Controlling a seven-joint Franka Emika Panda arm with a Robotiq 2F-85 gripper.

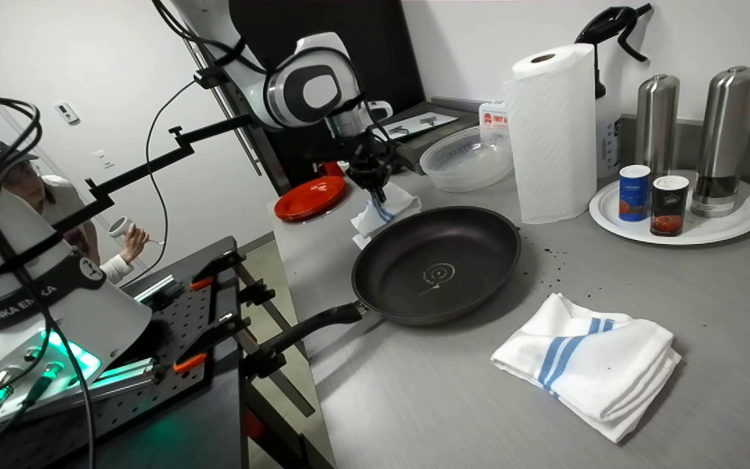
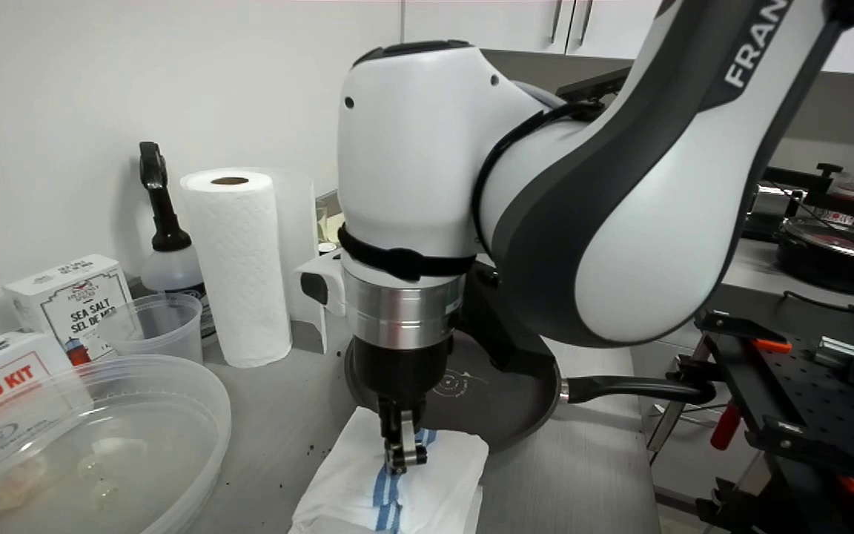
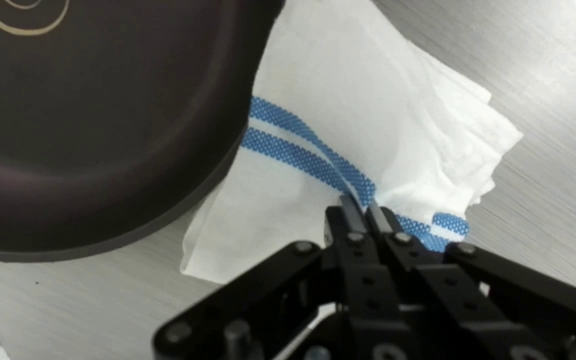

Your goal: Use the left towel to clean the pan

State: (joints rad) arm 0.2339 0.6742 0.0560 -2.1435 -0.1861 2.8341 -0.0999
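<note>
White folded cloth towel with blue stripes (image 3: 348,75): in the middle of the wrist view, lying on the smooth gray counter (image 3: 558,225), right beside the big round black frying pan (image 3: 93,120); partly out of sight behind the pan on the left, so hard to tell if touching.

Black metal two-finger gripper (image 3: 366,210): at the bottom of the wrist view, pinched together at the tips, with a bit of the striped cloth squeezed in between.

Frying pan: resting on the counter, right way up, in the middle of the frame in an exterior view, with a long black handle (image 1: 326,318) poking past the counter edge at the lower left.

Tiny dark specks (image 1: 547,250): sprinkled on the counter just right of the pan in an exterior view.

Other white striped cloth towel (image 1: 609,374): folded in layers at the lower right of the frame in an exterior view, apart from the pan.

Tall white paper roll (image 1: 551,137): standing up at the upper right of the frame in an exterior view.

Round white plate (image 1: 713,229): at the right of the frame in an exterior view, under a small blue jar (image 1: 633,195), a small dark jar (image 1: 669,198) and a tall shiny metal tube (image 1: 730,124).
</note>
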